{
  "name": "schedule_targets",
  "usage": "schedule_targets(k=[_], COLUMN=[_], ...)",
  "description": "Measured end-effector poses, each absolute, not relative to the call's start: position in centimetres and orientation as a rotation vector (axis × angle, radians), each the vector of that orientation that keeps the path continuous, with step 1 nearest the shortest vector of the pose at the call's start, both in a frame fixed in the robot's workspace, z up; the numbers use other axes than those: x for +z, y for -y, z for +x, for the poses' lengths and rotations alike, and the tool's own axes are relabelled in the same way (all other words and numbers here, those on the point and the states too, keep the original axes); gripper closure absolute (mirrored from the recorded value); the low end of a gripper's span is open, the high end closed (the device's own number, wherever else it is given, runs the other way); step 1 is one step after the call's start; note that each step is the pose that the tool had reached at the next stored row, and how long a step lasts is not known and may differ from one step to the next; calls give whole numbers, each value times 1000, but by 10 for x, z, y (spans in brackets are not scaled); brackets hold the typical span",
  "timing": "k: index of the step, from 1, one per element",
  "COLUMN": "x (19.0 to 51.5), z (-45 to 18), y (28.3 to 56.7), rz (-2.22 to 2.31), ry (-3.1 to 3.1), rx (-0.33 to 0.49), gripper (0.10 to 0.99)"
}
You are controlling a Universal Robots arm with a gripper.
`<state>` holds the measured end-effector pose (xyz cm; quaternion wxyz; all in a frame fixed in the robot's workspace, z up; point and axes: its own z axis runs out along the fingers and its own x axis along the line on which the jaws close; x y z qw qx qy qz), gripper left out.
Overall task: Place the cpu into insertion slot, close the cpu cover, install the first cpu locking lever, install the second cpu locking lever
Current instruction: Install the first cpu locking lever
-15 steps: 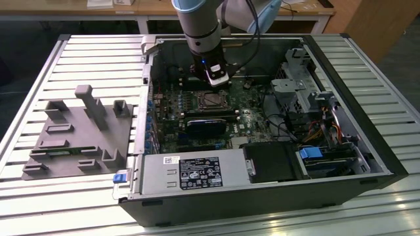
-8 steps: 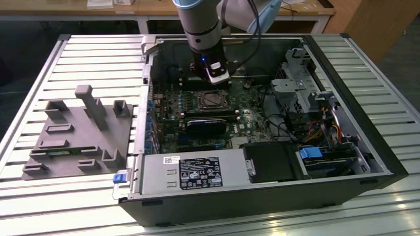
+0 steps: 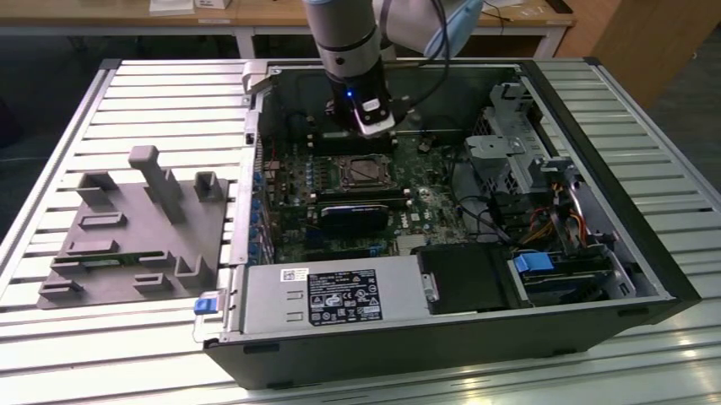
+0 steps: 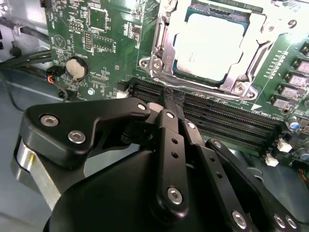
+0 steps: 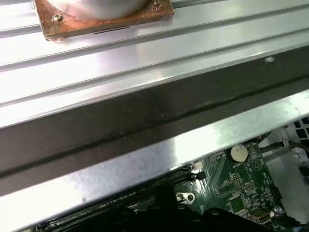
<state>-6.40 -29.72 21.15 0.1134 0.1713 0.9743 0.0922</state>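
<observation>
In the exterior view, a silver-and-grey robot arm is reaching down into an open black desktop computer case [image 3: 586, 278] lying on its side on a ribbed aluminium table [image 3: 676, 143]. Its black pincer [image 3: 376, 128] is hanging over the green motherboard [image 3: 295, 181], and the small square insertion slot with a silver metal rim [image 3: 363, 171] is sitting just below the pincer on the board. A grey moulded fixture with upright posts [image 3: 138, 228] is resting on the table, well apart from the pincer toward the exterior view's left, and a silver power supply box with a black label [image 3: 327, 297] is lying at the case's near edge.

In the second wrist view, the black pincer [image 4: 170, 99] is showing its linkage arms drawn in and its fingertips [image 4: 169, 102] pressed together with nothing between them, hovering over the long narrow black memory slots [image 4: 231, 123]. Just beyond the tips, the flat square cpu with a dull silver-grey metal top [image 4: 208, 46] is sitting in the insertion slot, and the thin silver metal cpu cover frame [image 4: 161, 41] is lying down around it. A round silver coin battery [image 4: 76, 68] is sitting off to one side of the pincer.

In the first wrist view, the dark wall of the case [image 5: 145, 121] and the ribbed table [image 5: 145, 63] are lying beyond the pincer, with a strip of motherboard [image 5: 236, 186] beside it.
</observation>
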Motion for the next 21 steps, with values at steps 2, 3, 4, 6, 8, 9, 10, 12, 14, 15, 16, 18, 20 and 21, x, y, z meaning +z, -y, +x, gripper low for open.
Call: schedule_targets(k=[2, 3, 4, 6, 8, 9, 10, 12, 14, 15, 16, 18, 20, 21], x=[212, 212, 212, 212, 212, 212, 212, 212, 211, 211, 211, 211, 211, 211], z=[-64, -64, -64, -64, -64, -64, -64, -64, -63, -63, -63, -63, -62, -62], y=[297, 297, 297, 297, 297, 297, 297, 297, 297, 297, 297, 297, 298, 299], rz=[503, 502, 502, 502, 501, 501, 501, 501, 499, 499, 498, 496, 495, 495], ry=[-2858, -2858, -2858, -2858, -2859, -2860, -2862, -2866, -2870, -2873, -2876, -2883, -2890, -2894], rx=[271, 270, 270, 269, 258, 253, 248, 237, 216, 204, 189, 161, 138, 129], gripper=[980, 980, 980, 980, 980, 980, 980, 980, 980, 980, 980, 980, 980, 980])
